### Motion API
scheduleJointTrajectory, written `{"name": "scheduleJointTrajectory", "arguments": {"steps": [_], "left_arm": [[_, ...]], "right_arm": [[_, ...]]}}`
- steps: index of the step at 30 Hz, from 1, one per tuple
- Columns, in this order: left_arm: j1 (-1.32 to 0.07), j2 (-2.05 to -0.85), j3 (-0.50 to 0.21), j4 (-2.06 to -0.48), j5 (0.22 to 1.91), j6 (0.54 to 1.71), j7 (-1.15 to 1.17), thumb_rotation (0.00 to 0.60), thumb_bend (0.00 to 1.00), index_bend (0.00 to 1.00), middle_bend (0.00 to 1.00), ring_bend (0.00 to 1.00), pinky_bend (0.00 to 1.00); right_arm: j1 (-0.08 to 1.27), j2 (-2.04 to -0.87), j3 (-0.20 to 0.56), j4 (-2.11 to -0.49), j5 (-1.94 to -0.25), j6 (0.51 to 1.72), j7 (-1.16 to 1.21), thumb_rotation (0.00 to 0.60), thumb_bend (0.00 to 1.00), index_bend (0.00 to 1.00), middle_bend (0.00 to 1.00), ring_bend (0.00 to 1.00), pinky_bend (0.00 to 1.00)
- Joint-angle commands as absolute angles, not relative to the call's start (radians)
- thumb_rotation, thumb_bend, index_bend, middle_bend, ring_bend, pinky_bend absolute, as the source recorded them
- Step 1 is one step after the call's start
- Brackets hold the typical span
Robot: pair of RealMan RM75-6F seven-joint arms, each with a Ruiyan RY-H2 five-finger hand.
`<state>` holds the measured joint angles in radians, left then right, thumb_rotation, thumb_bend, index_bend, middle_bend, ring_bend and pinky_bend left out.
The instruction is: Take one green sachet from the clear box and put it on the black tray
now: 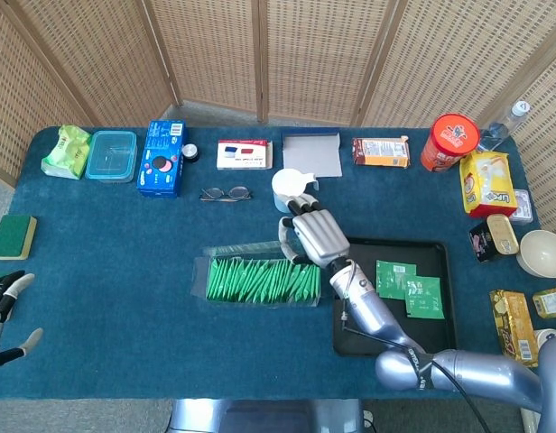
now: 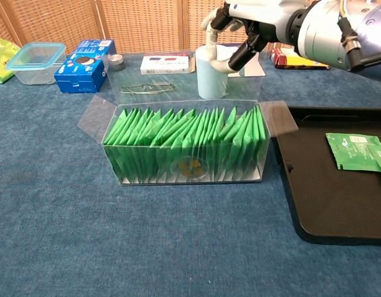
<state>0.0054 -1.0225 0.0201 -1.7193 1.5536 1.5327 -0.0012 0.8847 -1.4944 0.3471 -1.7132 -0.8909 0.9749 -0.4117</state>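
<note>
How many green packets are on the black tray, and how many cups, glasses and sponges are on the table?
Green sachets on the black tray: 2
Cups: 1
Eyeglasses: 1
Sponges: 1
Total: 5

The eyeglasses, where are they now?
In the head view, the eyeglasses lie left of the white cup, behind the clear box.

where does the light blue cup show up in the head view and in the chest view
Head view: the light blue cup stands upper centre, just beyond the right hand.
Chest view: it stands top centre, behind the clear box.
Shared landmark: the glasses lie to its left.
</note>
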Motion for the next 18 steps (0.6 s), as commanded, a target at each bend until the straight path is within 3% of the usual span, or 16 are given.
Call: {"name": "scheduleJointTrajectory", "arguments": {"steps": [1, 11, 18], "left_arm": [[0.006, -1.022, 0.019, -1.719, 1.553, 1.535, -0.002, 0.6, 0.24, 0.13, 0.12, 0.11, 0.24], [0.005, -1.024, 0.019, -1.717, 1.552, 1.533, -0.003, 0.6, 0.24, 0.13, 0.12, 0.11, 0.24], [0.005, -1.026, 0.019, -1.716, 1.551, 1.531, -0.002, 0.6, 0.24, 0.13, 0.12, 0.11, 0.24]], "right_arm": [[0.899, -1.47, 0.356, -1.729, -0.838, 0.936, -0.39, 0.6, 0.45, 0.6, 0.15, 0.13, 0.11], [0.916, -1.412, 0.374, -1.762, -0.774, 0.886, -0.309, 0.6, 0.46, 0.62, 0.16, 0.13, 0.11], [0.927, -1.422, 0.356, -1.743, -0.781, 0.905, -0.297, 0.6, 0.46, 0.58, 0.14, 0.13, 0.11]]}}
